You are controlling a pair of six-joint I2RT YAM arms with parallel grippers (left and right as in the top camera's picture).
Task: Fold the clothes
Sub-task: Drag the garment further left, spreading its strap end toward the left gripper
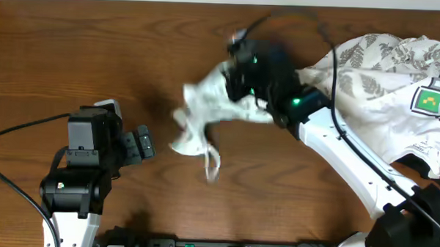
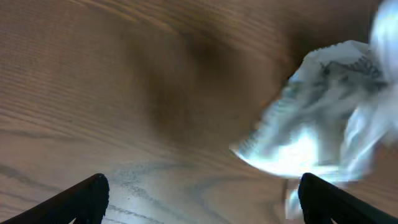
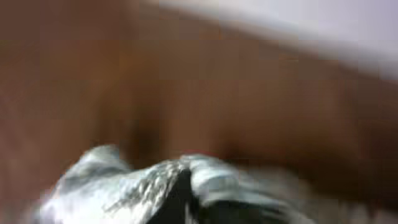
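The right gripper (image 1: 244,95) appears clamped on 1 pale, crumpled leaf-print cloth garment (image 1: 206,108), which hangs bunched near the centre of the brown wooden table (image 1: 98,46). The left gripper (image 1: 144,144), at 8 o'clock, is empty with its fingers apart. With no edge spread, the garment could slip free or land twisted.

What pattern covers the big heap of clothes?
Grey leaves on white; the heap shows best overhead.

Two arms (image 1: 82,170) (image 1: 351,154), one garment (image 1: 206,108) (one pile (image 1: 383,78))
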